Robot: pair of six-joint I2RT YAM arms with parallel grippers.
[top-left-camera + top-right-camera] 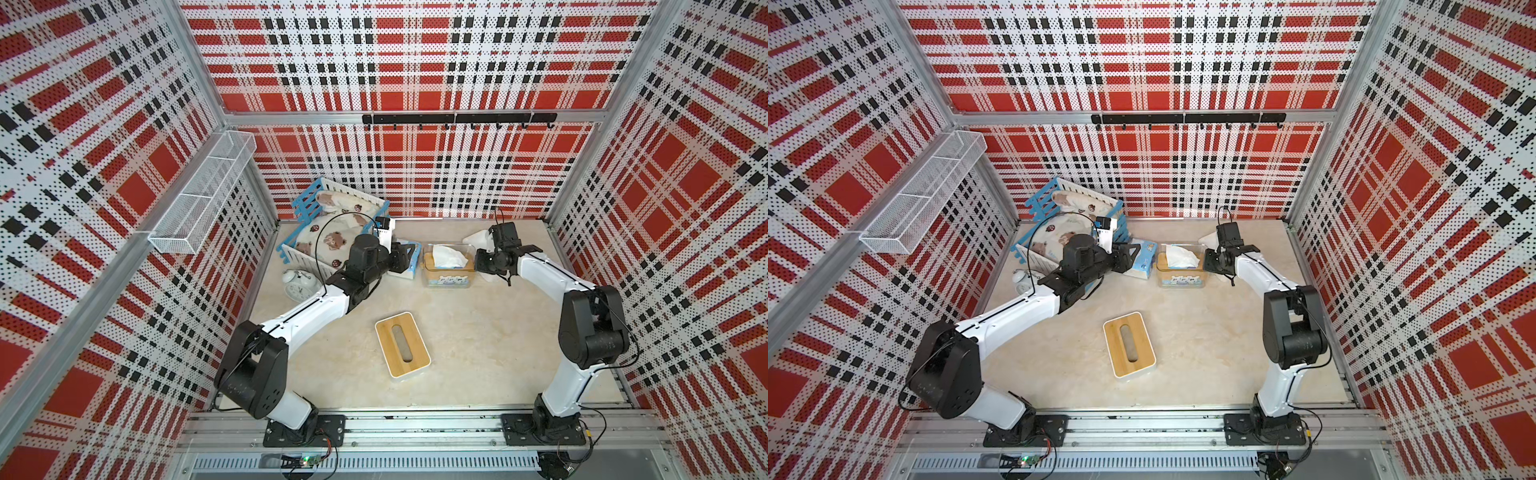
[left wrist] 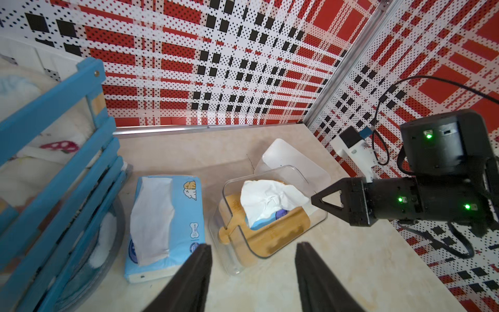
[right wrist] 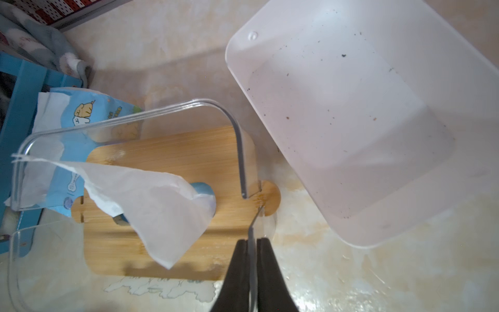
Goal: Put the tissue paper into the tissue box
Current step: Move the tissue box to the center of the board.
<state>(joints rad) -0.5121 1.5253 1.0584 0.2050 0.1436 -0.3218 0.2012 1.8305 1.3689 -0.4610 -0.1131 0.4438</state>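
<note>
A clear tissue box (image 1: 449,281) (image 3: 238,140) stands at the back of the table. A bamboo plate (image 3: 172,151) lies inside it, and a white tissue sheet (image 3: 162,208) (image 2: 266,198) sticks up through the plate's hole, with blue pack showing beneath. My right gripper (image 3: 252,240) (image 2: 314,200) is shut on the box's thin clear side wall. A second pack of tissue paper (image 2: 167,218) (image 1: 1143,259), light blue with cartoon print, lies flat between the box and a blue crate. My left gripper (image 2: 253,247) hangs open just short of box and pack, nothing between its fingers.
A frosted white container (image 3: 351,121) (image 2: 295,159) lies on the table to the right of the clear box. The blue crate (image 1: 307,205) with a blanket stands at the back left, an alarm clock (image 1: 299,283) in front of it. A white box with a slotted bamboo top (image 1: 402,350) sits mid-table.
</note>
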